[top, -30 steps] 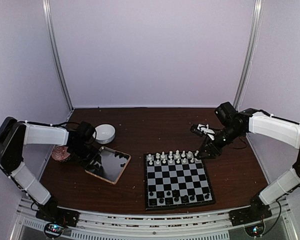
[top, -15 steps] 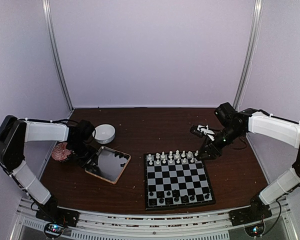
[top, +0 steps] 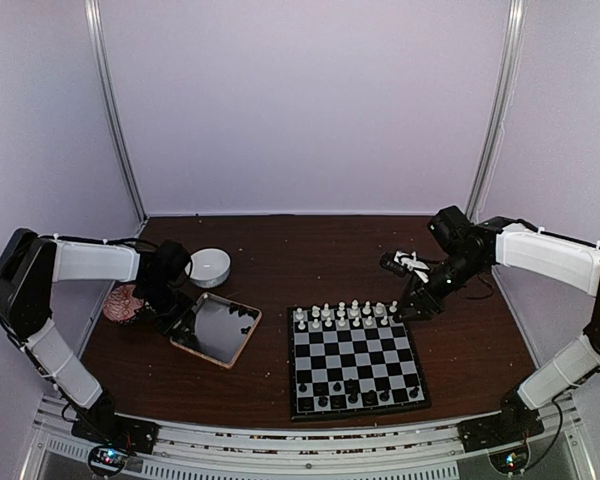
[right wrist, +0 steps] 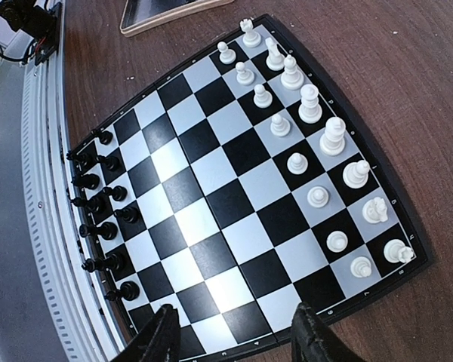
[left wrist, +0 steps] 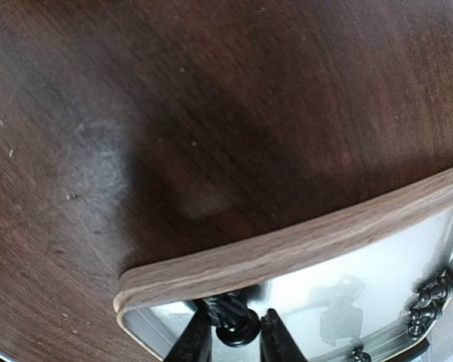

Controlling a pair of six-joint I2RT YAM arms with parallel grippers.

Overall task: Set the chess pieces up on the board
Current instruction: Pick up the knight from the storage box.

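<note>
Left gripper (left wrist: pixel 234 345): drawn in to a narrow gap, still closing around a glossy black piece (left wrist: pixel 231 323), one finger on each side. Hangs over the near corner of the tray (left wrist: pixel 287 253), just inside the pale wooden rim. Mirror-bright tray floor. A few more black pieces (left wrist: pixel 426 302) lie tipped against the far corner.

Right gripper (right wrist: pixel 234 343): half open, nothing between the fingers. Hovers above the board (right wrist: pixel 238 234), at the edge that runs between the two sides.

Board, from the top view (top: pixel 355 360): flat on the dark wooden table (top: pixel 300 260), right of the tray, well apart from it. Black and light-grey checks inside a thin black border.

White pieces (right wrist: pixel 309 105): two full ranks of eight along the far side of the board, all upright, one to a square. Taller figures behind, pawns in front, each far narrower than its square.

Black set on the board (right wrist: pixel 106 204): crowded along the near side in two less even ranks. Exact count not readable.

Off the board, by the left arm — a white bowl (top: pixel 209 267) and a reddish object (top: pixel 123 303), kind not clear.
</note>
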